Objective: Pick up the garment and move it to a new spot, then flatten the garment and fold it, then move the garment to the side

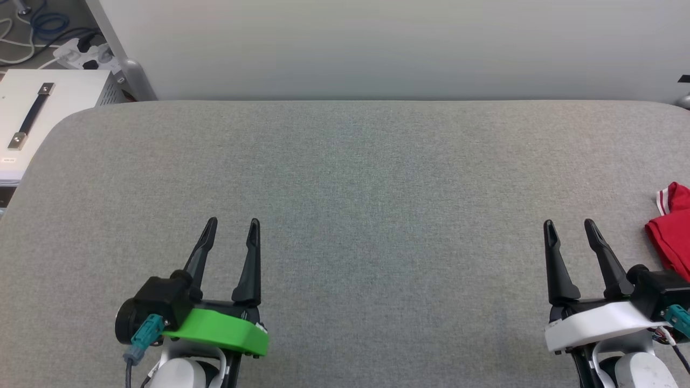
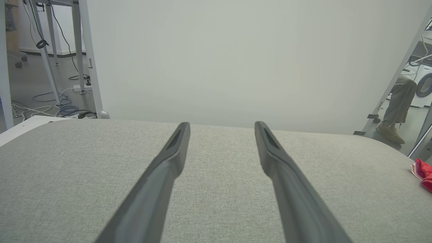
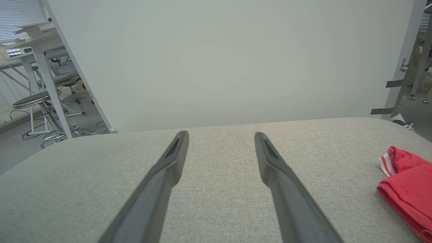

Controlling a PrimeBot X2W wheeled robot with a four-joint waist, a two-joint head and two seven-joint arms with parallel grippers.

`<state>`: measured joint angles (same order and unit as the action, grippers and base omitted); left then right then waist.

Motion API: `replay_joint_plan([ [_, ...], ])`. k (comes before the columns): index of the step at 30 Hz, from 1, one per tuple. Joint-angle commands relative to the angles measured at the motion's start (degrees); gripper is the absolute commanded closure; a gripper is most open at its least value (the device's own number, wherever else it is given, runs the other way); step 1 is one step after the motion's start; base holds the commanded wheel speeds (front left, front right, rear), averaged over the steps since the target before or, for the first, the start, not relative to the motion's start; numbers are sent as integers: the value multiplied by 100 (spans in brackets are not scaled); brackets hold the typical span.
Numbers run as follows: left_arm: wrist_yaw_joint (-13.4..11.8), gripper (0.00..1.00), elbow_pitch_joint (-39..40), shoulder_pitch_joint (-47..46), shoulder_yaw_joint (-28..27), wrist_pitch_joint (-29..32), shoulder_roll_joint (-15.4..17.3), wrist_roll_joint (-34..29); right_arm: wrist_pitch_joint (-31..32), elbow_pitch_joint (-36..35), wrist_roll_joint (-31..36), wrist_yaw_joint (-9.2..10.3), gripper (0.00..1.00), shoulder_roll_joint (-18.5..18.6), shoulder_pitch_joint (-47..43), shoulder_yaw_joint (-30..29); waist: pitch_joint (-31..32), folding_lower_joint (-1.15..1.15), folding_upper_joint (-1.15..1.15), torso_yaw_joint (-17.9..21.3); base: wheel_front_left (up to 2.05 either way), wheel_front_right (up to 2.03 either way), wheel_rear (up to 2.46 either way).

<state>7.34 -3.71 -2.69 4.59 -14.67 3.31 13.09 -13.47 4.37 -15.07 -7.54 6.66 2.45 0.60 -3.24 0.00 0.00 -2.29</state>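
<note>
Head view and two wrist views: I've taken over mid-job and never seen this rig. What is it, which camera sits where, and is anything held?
This is a two-armed wheeled robot. The head view looks down from its head onto a grey fabric-covered table. The left gripper, on a green mount, and the right gripper, on a white mount, each end in two long dark fingers. Each wrist view looks along one gripper's own fingers. Both are open, holding nothing. A folded red garment with red-white striped trim lies at the table's right side, apart from the right gripper.
</note>
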Motion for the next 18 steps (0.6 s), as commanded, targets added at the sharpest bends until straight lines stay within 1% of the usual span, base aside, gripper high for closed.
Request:
replay_joint_plan([
  [1, 14, 0, 10, 90, -23, -33, -39, -49, -50, 29, 34, 5, 0, 30, 48, 33, 2, 0, 0, -1, 0, 0, 0],
  [18, 14, 0, -36, 98, 4, -33, -43, 127, -69, 51, 49, 5, 0, 36, 34, 28, 8, 0, 0, -18, 0, 0, 0],
])
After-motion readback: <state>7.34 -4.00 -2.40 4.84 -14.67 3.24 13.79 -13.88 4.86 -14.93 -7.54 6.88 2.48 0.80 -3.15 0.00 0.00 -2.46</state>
